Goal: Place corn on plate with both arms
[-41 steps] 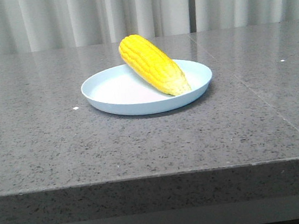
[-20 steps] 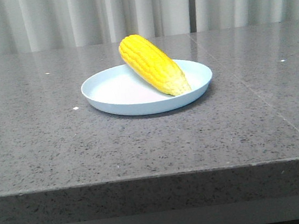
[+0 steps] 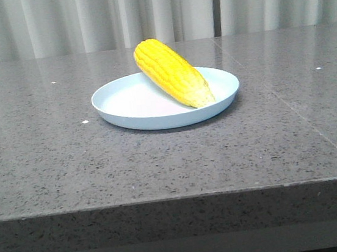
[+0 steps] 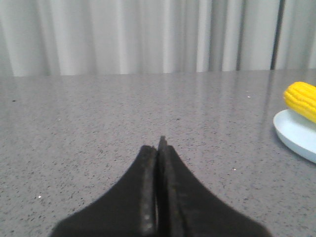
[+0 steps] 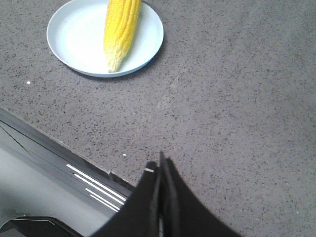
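The grey speckled stone table [image 3: 68, 157] takes up nearly everything, with pale curtains [image 3: 81, 20] hanging behind it. Out on it sits the plate [image 3: 122, 101], round, shallow and pale blue-white, and across the plate lies the corn [image 3: 171, 71], thick end propped on the far rim and overhanging it, paler tip down inside near the front rim. So the job looks done, or as good as done.

Both arms are well clear of it. The left gripper [image 4: 159, 148] hangs low over bare table, its two dark fingers pressed together with nothing between them; the plate [image 4: 296, 136] and the butt of the corn [image 4: 301, 98] lie off to one side of it and further ahead. The right gripper [image 5: 160, 165] is likewise clamped on nothing, near the table's front edge, with the plate [image 5: 74, 42] and corn [image 5: 121, 29] well apart from it, out ahead of the fingertips.

The cob looks stiff and light, probably with a slick, ribbed surface. Being round and tilted on the rim, it could roll. If it needed shifting, I'd take it across the thick middle, jaws square to its length, not at the tapering tip.
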Available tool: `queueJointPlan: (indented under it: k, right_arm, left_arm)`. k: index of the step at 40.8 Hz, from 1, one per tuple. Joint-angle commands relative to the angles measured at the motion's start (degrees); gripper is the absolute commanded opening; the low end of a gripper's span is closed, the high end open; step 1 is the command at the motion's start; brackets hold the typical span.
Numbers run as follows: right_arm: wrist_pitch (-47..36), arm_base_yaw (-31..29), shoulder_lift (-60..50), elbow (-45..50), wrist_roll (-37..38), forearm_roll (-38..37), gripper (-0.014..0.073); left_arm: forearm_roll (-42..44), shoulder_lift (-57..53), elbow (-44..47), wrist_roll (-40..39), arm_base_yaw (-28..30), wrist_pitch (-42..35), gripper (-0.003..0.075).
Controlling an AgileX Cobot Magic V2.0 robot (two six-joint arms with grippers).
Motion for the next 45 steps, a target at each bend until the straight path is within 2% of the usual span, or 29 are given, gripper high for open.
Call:
queueJointPlan:
  k: [1,6,8,45]
  right_arm:
    - [-4.13,-0.01,0.26,-1.28,-0.45,-0.73,-0.0068]
    - [-4.13,-0.01,0.26,-1.28,-0.45,-0.73,-0.0068]
    - [-4.13,-0.01,0.26,-1.28,-0.45,-0.73,-0.0068]
    - [-4.13,-0.01,0.26,-1.28,-0.45,-0.74,-0.0068]
  left_arm:
    - [-1.03,-1.92,2.25,-0.64,1.68,-9.07,-0.002]
    - [-1.03,-3.81,5.81,-0.64,2.59,-12.01,-0.002]
    - [-1.03,-4.37,5.64,-0.64,2.73,-9.4,-0.002]
    - [-0.93,-4.37,5.64,-0.64,4.34,-9.15,-0.002]
